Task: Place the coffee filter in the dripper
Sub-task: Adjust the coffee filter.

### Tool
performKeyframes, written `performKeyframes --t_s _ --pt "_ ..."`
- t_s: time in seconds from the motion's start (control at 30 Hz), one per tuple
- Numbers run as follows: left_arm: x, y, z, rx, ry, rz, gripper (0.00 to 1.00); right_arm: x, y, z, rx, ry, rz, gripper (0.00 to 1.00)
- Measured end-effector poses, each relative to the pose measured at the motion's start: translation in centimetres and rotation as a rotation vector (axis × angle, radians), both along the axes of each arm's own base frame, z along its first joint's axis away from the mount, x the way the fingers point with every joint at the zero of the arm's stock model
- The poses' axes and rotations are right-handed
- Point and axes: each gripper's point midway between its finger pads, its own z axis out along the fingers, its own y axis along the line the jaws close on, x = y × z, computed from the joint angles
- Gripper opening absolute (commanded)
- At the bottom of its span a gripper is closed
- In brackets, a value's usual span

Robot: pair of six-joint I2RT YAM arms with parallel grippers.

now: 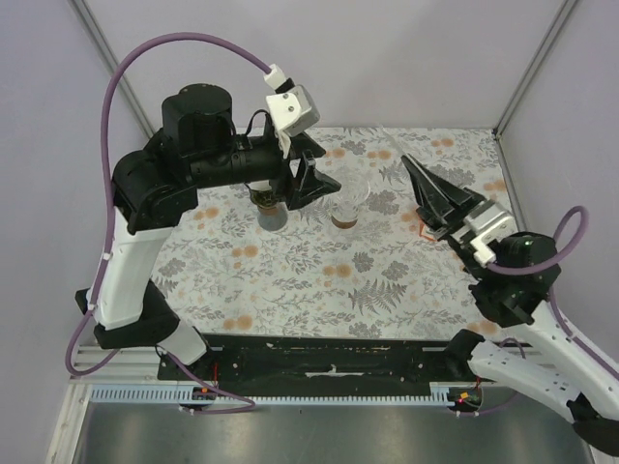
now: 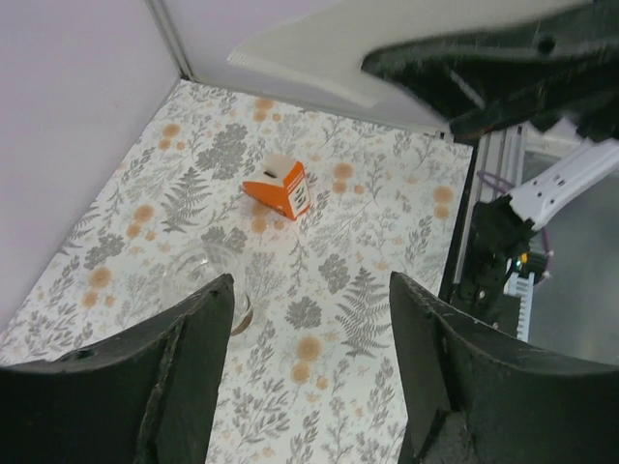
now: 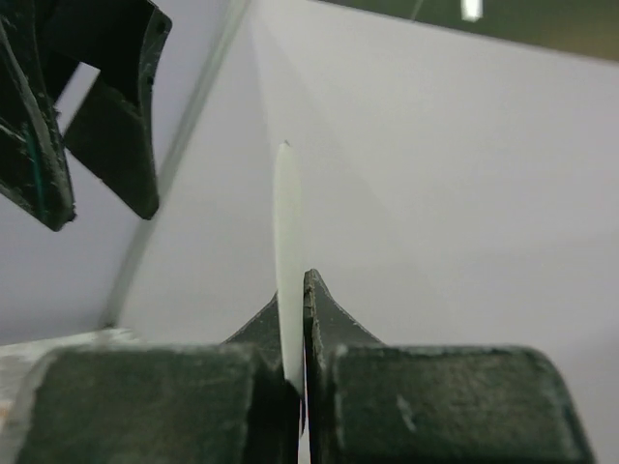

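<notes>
Wall (image 3: 445,193) behind filter (image 3: 285,213), right pincer (image 3: 298,286)

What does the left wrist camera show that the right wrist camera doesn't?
Only the left wrist camera shows the floral-patterned tablecloth, a small orange carton and the clear glass dripper. Only the right wrist camera shows an edge-on close-up of the right claw shut on the flat white paper coffee filter. Both show that filter held up in the right claw, and both show the open left claw.
</notes>
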Motion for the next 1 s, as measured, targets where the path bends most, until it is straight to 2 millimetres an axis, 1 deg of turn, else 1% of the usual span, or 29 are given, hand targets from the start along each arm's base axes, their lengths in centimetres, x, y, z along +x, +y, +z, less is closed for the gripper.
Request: performKeyframes --t_s 0.07,0.1,0.17,0.23,0.33,0.4,0.47,0.53,0.63,0.7,0.73,0.77,0.83,0.87,0.97,1.0 --pt "0.2 -0.6 0.4 -0.038 0.042 0.012 0.78 0.5 0.3 -0.1 -0.001 -0.081 -0.107 0.00" --pt "0.4 -0.9 0.6 -0.058 0.067 0.017 0.81 0.9 0.7 -0.3 -0.014 -0.121 -0.170 0.00" --pt "0.6 -1.6 0.9 -0.096 0.112 0.020 0.85 1.9 1.7 -1.0 -0.054 -0.181 -0.284 0.00" --pt "0.9 -2.3 1.2 -0.130 0.161 0.018 0.86 2.8 3.1 -1.6 -0.106 -0.253 -0.424 0.00" --pt "1.3 -3.1 1.3 -0.164 0.226 0.009 0.87 4.0 5.4 -3.1 -0.217 -0.319 -0.563 0.00" --pt "1.4 -3.5 1.3 -0.179 0.259 0.002 0.88 4.2 6.3 -3.7 -0.271 -0.358 -0.636 0.00" --pt "1.6 -3.5 1.2 -0.187 0.280 0.009 0.87 3.9 6.3 -3.6 -0.295 -0.389 -0.689 0.00" --pt "1.9 -3.5 1.3 -0.195 0.287 0.023 0.78 3.3 5.6 -2.8 -0.276 -0.409 -0.729 0.00" --pt "2.8 -3.4 0.9 -0.194 0.296 0.068 0.50 2.6 4.6 -1.9 -0.244 -0.425 -0.767 0.00" --pt "3.3 -3.4 0.5 -0.189 0.303 0.092 0.38 2.4 4.3 -1.7 -0.241 -0.432 -0.779 0.00" --pt "3.4 -3.4 0.3 -0.186 0.306 0.094 0.35 2.3 4.3 -1.7 -0.245 -0.435 -0.784 0.00" --pt "3.4 -3.4 0.2 -0.184 0.309 0.096 0.28 2.3 4.4 -1.7 -0.249 -0.438 -0.784 0.00" --pt "3.3 -3.4 0.2 -0.182 0.311 0.087 0.08 2.1 4.5 -1.7 -0.254 -0.443 -0.786 0.00" --pt "3.2 -3.5 0.2 -0.183 0.313 0.082 0.02 2.1 4.5 -1.7 -0.255 -0.445 -0.785 0.00" --pt "2.9 -3.6 0.3 -0.182 0.311 0.062 0.02 2.1 4.7 -1.8 -0.264 -0.444 -0.779 0.00" --pt "2.9 -3.6 0.3 -0.182 0.311 0.061 0.02 2.1 4.8 -1.9 -0.271 -0.439 -0.773 0.07"
